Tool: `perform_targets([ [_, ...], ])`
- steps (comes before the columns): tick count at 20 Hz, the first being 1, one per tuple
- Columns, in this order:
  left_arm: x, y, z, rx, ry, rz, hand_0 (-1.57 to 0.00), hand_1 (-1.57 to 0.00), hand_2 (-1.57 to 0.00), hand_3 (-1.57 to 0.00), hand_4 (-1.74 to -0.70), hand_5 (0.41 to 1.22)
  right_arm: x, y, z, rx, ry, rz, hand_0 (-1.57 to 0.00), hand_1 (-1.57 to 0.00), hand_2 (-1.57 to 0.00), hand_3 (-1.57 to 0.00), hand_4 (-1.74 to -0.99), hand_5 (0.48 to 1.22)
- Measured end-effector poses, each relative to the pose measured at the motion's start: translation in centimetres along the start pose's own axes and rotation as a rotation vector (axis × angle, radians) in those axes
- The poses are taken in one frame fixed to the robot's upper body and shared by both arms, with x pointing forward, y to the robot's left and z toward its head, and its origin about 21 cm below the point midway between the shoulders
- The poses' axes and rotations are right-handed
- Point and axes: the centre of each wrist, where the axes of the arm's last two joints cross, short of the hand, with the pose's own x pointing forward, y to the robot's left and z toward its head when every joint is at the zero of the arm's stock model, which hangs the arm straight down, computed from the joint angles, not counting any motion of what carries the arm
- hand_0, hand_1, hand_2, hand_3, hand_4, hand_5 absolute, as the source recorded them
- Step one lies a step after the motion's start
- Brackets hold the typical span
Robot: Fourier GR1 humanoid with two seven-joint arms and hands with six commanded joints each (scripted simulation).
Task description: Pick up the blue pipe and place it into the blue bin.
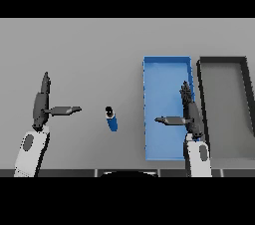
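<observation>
Stretching across the whole view is the grey surface (89, 50), which carries everything else. Toward its right side lie two long rectangular bins side by side: the blue bin (167, 64), and just to its right a dark-rimmed grey bin (224, 109) that runs off toward the right edge. The two stand close together, their long walls nearly touching.

The left robot hand (42, 104) shows at the left of the view, over bare surface, its fingers straight and pointing away from the robot, its thumb stuck out sideways toward the pipe; it holds nothing. The right robot hand (191, 112) hangs over the right wall of the blue bin, fingers likewise straight, thumb spread out to the left above the bin's floor, also holding nothing.

Smallest is the blue pipe (111, 118), a short blue cylinder with a dark end, lying on the surface between the left robot hand and the blue bin, apart from both.
</observation>
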Motion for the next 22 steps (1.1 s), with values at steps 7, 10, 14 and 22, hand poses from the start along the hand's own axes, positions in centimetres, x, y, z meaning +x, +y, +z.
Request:
perform_targets([
  [7,-0.7,1.7,1.2,-0.111,-0.048,-0.080,0.00,0.00,0.00,0.00,-0.96,0.592,0.3,-1.6,1.4,0.034,-0.104,0.138,0.00,0.00,0.00,0.00,-1.201,0.628],
  [10,-1.7,3.7,1.8,-0.255,-0.060,-0.161,0.00,0.00,0.00,0.00,-0.96,0.592,1.2,-2.2,2.8,0.088,-0.147,0.292,0.00,0.00,0.00,0.00,-1.193,0.622],
  [14,-1.2,4.0,1.7,-0.329,-0.075,-0.156,0.00,0.00,0.00,0.00,-0.97,0.594,1.5,-1.9,3.1,0.098,-0.123,0.308,0.00,0.00,0.00,0.00,-1.197,0.621],
  [22,-0.3,1.1,4.8,-0.661,-0.055,-0.157,0.00,0.00,0.00,0.00,-1.11,0.497,1.9,-2.2,3.1,0.114,-0.134,0.317,0.00,0.00,0.00,0.00,-1.164,0.617],
])
